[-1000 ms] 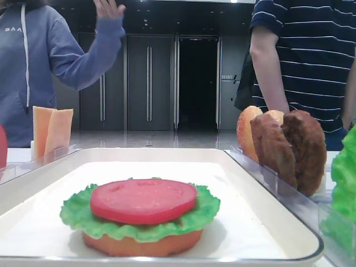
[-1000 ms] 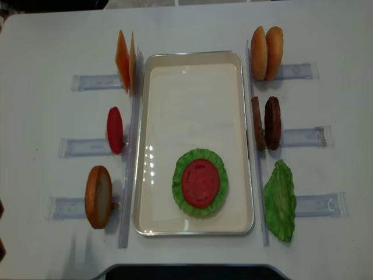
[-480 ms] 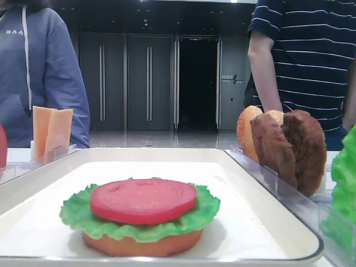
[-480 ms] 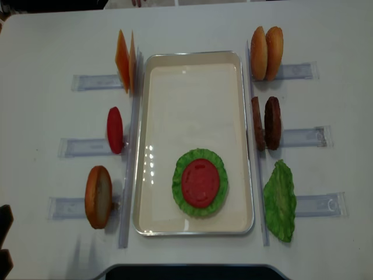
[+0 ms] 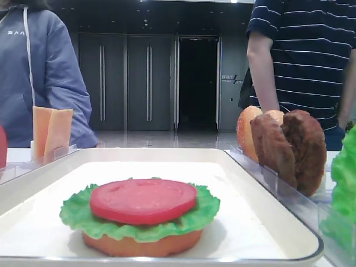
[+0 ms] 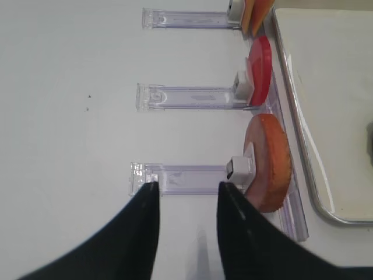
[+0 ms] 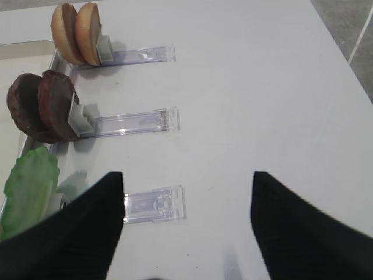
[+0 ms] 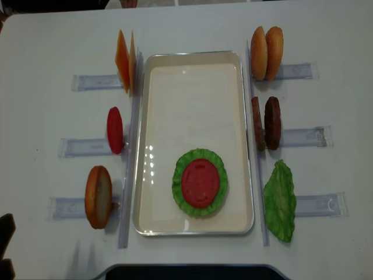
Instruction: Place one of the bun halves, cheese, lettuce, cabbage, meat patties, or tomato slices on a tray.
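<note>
On the white tray [image 8: 192, 99] lies a stack: a bun half [image 5: 142, 245], a lettuce leaf [image 5: 75, 214] and a tomato slice [image 8: 200, 182] on top. My left gripper [image 6: 187, 189] hovers open and empty over the near-left holder, just left of an upright bun half [image 6: 269, 163]; its tips show at the overhead view's bottom-left corner. Beyond stand a tomato slice [image 6: 260, 70] and the cheese [image 8: 125, 61]. My right gripper [image 7: 186, 175] is wide open and empty over the table right of a lettuce leaf [image 7: 29, 186], meat patties [image 7: 41, 105] and bun halves [image 7: 76, 32].
Clear plastic holders [image 8: 87, 147] run out from both long sides of the tray. Two people stand behind the table's far edge, one in a blue hoodie [image 5: 39, 72], one in a striped shirt [image 5: 306, 55]. The table's front edge [image 8: 186, 267] is close below the tray.
My left gripper's tips have come into the overhead view's bottom-left corner. The person in the blue hoodie has lowered the raised arm. No food has moved.
</note>
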